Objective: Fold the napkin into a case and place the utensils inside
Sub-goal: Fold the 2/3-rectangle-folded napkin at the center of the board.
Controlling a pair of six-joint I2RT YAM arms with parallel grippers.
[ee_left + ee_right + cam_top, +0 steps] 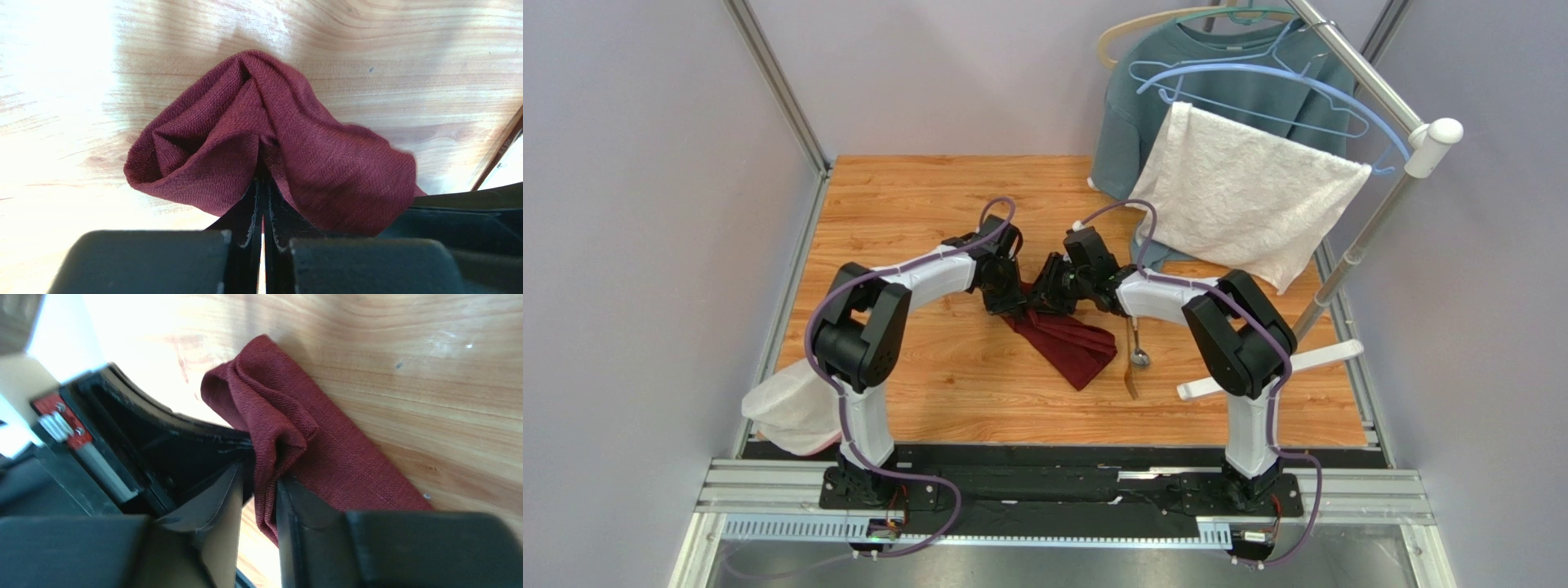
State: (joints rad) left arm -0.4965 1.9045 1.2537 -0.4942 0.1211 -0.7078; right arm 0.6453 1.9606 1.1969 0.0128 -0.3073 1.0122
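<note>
The maroon napkin (1071, 346) lies folded into a narrow strip at the middle of the wooden table (916, 208). Both grippers meet at its far left end. My left gripper (1017, 294) is shut on a bunched fold of the napkin (319, 159), with the jaws pressed together (264, 184). My right gripper (1043, 298) stands beside it, its jaws (263, 474) nearly together with a raised fold of the napkin (344, 459) between them. The silver spoon (1138, 347) and the golden-brown fork (1131, 382) lie on the table just right of the napkin.
A white textured towel (1247, 202) and a grey-blue sweatshirt (1136, 110) hang on a rack (1369, 233) at the back right. A white cloth (793, 410) hangs off the table's left front edge. A white bar (1271, 370) sticks out by the right arm.
</note>
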